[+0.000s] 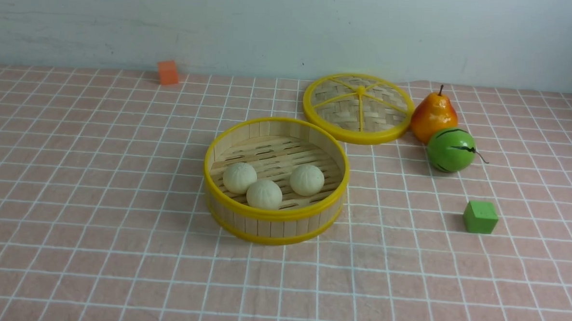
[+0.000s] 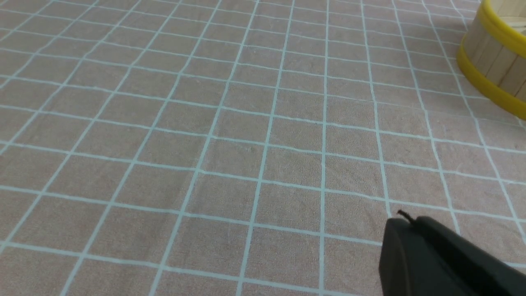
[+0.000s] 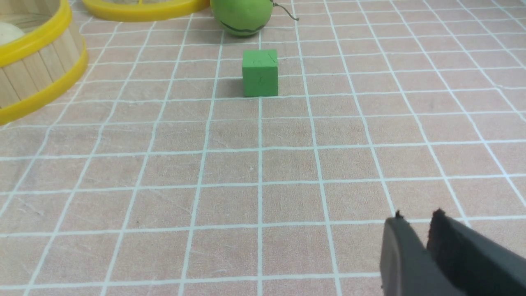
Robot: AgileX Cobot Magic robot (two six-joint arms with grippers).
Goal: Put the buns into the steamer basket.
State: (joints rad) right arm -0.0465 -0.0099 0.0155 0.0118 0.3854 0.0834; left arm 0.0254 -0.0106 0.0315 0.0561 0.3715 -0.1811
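Observation:
Three cream-white buns [image 1: 240, 178], [image 1: 264, 194], [image 1: 307, 179] lie on the slatted floor of the steamer basket [image 1: 273, 227], which stands mid-table. Neither arm shows in the front view. In the left wrist view my left gripper [image 2: 404, 220] is shut on nothing, low over bare cloth, with the steamer basket's wall [image 2: 493, 61] well off to one side. My right gripper [image 3: 418, 216] stands open by a narrow gap with nothing between its fingers, over bare cloth. The right wrist view also catches the steamer basket [image 3: 37, 70] and the edge of one bun [image 3: 8, 32] at the frame's corner.
A flat woven lid [image 1: 359, 108] lies behind the basket to the right. Beside it are an orange pear [image 1: 433, 116] and a green striped melon ball [image 1: 451, 150]. A green cube [image 1: 480, 217] sits nearer on the right, ahead of my right gripper. An orange cube [image 1: 167, 72] sits by the back wall.

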